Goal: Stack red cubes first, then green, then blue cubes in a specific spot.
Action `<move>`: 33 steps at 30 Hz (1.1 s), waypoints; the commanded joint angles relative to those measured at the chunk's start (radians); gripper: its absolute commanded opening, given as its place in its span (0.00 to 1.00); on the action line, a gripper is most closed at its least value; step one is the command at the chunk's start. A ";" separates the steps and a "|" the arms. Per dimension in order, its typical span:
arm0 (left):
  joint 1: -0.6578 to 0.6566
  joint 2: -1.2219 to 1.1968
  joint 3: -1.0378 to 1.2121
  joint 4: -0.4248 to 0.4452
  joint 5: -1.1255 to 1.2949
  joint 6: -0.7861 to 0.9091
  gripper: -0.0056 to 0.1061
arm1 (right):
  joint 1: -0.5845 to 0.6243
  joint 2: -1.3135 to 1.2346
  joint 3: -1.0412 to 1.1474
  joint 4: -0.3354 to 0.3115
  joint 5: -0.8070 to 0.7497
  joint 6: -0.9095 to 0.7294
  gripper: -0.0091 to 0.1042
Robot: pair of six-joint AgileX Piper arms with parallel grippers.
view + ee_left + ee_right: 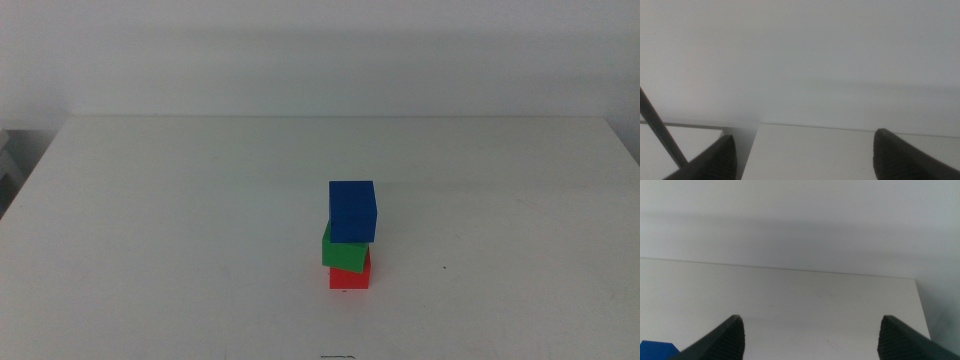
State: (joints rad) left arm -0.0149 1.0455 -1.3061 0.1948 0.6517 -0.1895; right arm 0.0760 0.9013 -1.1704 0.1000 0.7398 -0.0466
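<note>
In the middle view the three cubes stand as one stack near the table's centre front. The red cube [350,277] is at the bottom on the white tabletop. The green cube [340,251] sits on it, shifted slightly left. The blue cube [352,211] is on top, a little askew. Neither arm shows in the middle view. My left gripper [805,157] is open and empty, facing the table's far edge and the wall. My right gripper [812,337] is open and empty; a corner of the blue cube [657,348] shows beside one jaw.
The white table [150,220] carries only the stack and a few tiny dark specks. A thin dark rod [660,132] and another pale surface show beyond the table's edge in the left wrist view. A pale wall stands behind the table.
</note>
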 commanded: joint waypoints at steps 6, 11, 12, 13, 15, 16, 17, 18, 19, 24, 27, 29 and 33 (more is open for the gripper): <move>-0.007 -0.137 0.162 -0.009 -0.213 -0.016 0.89 | -0.007 -0.052 0.058 -0.005 -0.140 -0.011 0.69; -0.007 -0.310 0.424 -0.015 -0.344 -0.016 0.89 | -0.026 -0.167 0.289 -0.013 -0.353 -0.011 0.69; -0.007 -0.353 0.484 -0.015 -0.369 -0.016 0.89 | -0.033 -0.204 0.349 -0.013 -0.391 -0.011 0.69; -0.007 -0.389 0.532 -0.015 -0.385 -0.016 0.89 | -0.040 -0.236 0.410 -0.015 -0.416 -0.011 0.69; -0.007 -0.487 0.644 -0.018 -0.414 -0.016 0.89 | -0.051 -0.327 0.526 -0.025 -0.449 -0.011 0.69; -0.007 -0.537 0.685 -0.019 -0.416 -0.016 0.89 | -0.053 -0.376 0.580 -0.038 -0.451 -0.011 0.69; -0.007 -0.587 0.735 -0.023 -0.416 -0.016 0.89 | -0.053 -0.416 0.622 -0.049 -0.450 -0.011 0.69; -0.007 -0.634 0.784 -0.023 -0.416 -0.016 0.89 | -0.053 -0.468 0.673 -0.060 -0.450 -0.011 0.69; -0.007 -0.672 0.831 -0.023 -0.421 -0.016 0.89 | -0.053 -0.517 0.721 -0.074 -0.450 -0.011 0.69; -0.007 -0.856 1.039 -0.039 -0.438 -0.016 0.89 | -0.053 -0.723 0.908 -0.162 -0.473 -0.011 0.69; -0.007 -0.935 1.123 -0.048 -0.438 -0.016 0.89 | -0.053 -0.808 1.009 -0.162 -0.556 -0.011 0.69; -0.007 -0.983 1.163 -0.048 -0.439 -0.016 0.89 | -0.053 -0.850 1.058 -0.162 -0.595 -0.011 0.69; -0.007 -1.060 1.211 -0.048 -0.440 -0.016 0.89 | -0.053 -0.896 1.145 -0.168 -0.606 -0.011 0.69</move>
State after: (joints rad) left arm -0.0149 0.0000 -0.0806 0.1558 0.2981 -0.1936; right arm 0.0312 0.0076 -0.0234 -0.0498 0.2223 -0.0466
